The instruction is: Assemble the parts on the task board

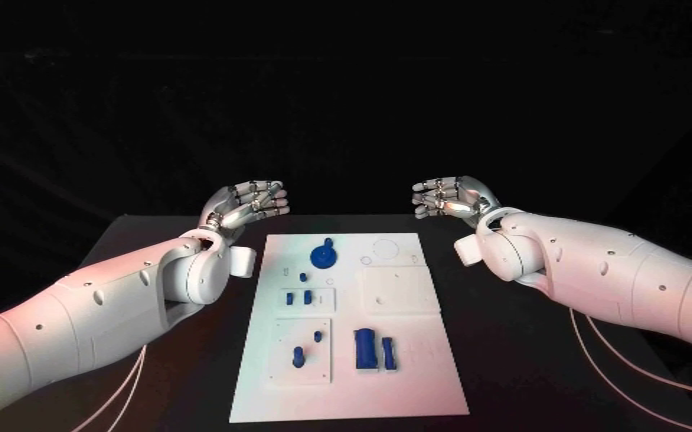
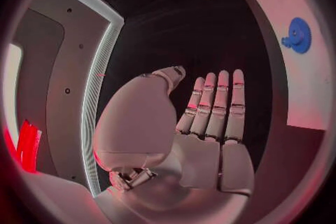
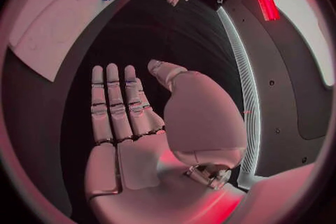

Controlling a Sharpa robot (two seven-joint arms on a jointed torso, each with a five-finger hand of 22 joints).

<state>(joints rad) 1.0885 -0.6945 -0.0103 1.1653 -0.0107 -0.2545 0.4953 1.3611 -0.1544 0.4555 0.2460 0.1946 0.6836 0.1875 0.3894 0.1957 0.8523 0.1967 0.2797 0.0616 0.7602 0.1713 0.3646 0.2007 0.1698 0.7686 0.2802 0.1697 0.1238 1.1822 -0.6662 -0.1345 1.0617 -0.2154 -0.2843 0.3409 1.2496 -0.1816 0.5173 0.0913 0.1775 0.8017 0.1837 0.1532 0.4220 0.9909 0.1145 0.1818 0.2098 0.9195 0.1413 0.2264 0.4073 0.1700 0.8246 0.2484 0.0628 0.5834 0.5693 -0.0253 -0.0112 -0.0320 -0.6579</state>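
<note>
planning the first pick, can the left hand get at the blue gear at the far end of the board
Probably yes: the left hand is open and holds nothing, beside the task board's far end, and nothing stands between it and the blue gear.

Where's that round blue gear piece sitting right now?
In the head view the blue gear lies at the far end of the white task board, left of its middle, nearer the left hand than the right hand.
</note>
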